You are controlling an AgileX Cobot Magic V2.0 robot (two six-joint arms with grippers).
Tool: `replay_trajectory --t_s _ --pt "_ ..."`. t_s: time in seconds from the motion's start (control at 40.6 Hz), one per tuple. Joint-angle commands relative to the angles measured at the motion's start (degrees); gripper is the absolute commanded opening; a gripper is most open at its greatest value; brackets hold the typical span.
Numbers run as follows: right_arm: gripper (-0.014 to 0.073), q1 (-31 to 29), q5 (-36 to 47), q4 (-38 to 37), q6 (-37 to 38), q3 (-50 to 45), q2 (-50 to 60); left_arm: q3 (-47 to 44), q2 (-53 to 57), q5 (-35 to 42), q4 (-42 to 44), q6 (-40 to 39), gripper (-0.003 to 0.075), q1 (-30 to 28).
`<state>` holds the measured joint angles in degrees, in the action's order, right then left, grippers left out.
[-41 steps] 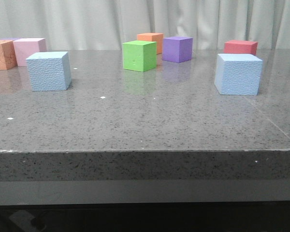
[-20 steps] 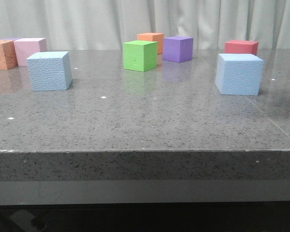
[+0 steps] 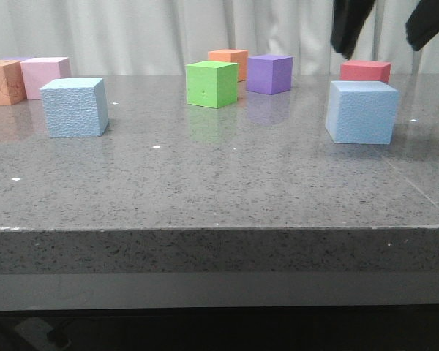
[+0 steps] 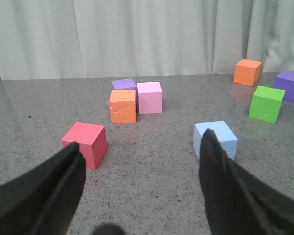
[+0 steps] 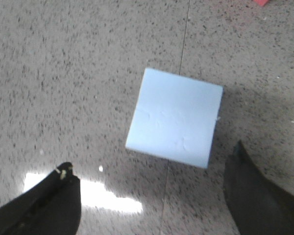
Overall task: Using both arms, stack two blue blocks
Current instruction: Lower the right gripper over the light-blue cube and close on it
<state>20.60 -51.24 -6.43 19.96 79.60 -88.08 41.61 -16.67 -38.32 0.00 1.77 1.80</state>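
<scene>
Blue blocks sit well apart on the grey speckled table (image 3: 227, 183): one blue block (image 3: 362, 111) to the right, the other blue block (image 3: 74, 107) to the left. Above the right one hangs the right gripper (image 3: 384, 40), its dark fingers (image 5: 255, 196) spread wide and holding nothing. Left gripper (image 4: 139, 152) is likewise spread and empty. Between the blocks, further back, stand a green cube (image 3: 211, 84) and a purple cube (image 3: 269, 74).

You have two pale blue foam cubes, both flat on the grey table and well apart: the left blue block (image 3: 74, 107) shows a pebbled face, and the right blue block (image 3: 361, 112) looks slightly turned, possibly.
</scene>
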Motion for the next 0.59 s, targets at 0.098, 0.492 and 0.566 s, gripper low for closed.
replay_trajectory --t_s 0.098,0.492,0.566 --pt "0.0603 -0.1 2.7 -4.0 6.5 4.5 -2.1 1.4 -1.1 4.6 0.0 0.1 0.0489 0.3" --pt "0.0603 -1.4 4.4 -8.1 14.4 4.8 -6.7 1.4 -1.1 4.6 0.0 0.1 0.0489 0.3" --pt "0.0603 -1.8 4.5 -7.0 14.4 4.7 -6.8 1.4 -1.1 4.6 0.0 0.1 0.0489 0.3"
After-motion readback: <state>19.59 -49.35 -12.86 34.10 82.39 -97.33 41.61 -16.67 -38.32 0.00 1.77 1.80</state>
